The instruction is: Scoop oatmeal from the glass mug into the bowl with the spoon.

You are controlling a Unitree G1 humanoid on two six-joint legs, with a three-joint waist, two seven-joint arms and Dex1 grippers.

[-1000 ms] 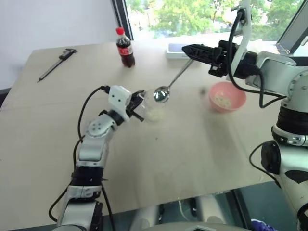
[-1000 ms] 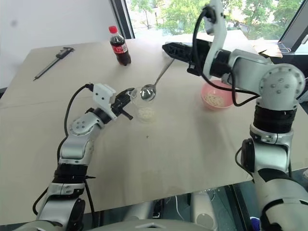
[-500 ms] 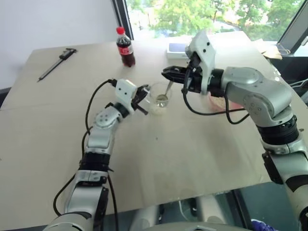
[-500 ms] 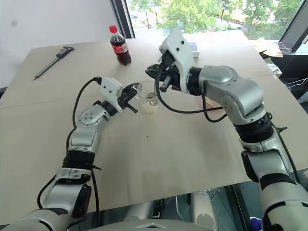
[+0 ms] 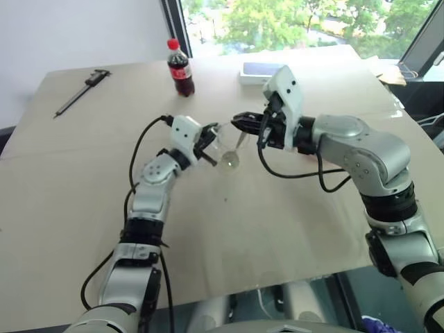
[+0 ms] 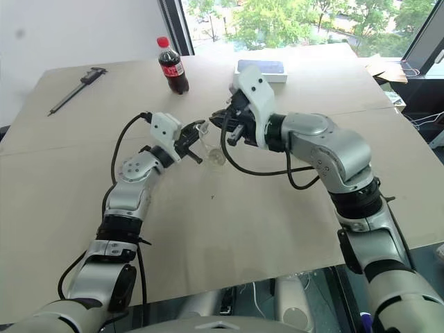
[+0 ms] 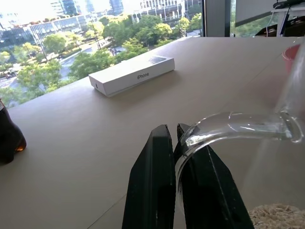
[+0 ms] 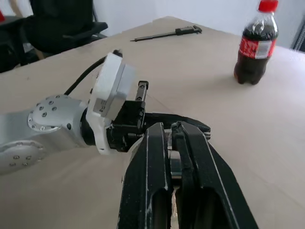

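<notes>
One clear glass mug (image 5: 225, 144), handled.

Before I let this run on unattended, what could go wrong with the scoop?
The left pincer holds the glass mug only by its thin handle, so it may twist or tip as the spoon digs. The spoon handle is slim in the right pincer and might swivel, spilling oatmeal on the table.

Bowl: hidden behind the right arm in the eye views; only a pink sliver (image 7: 296, 51) cut off at the left wrist view's edge. Spoon (image 5: 238, 142): bowl end indistinct inside the glass mug (image 5: 225, 147).
</notes>
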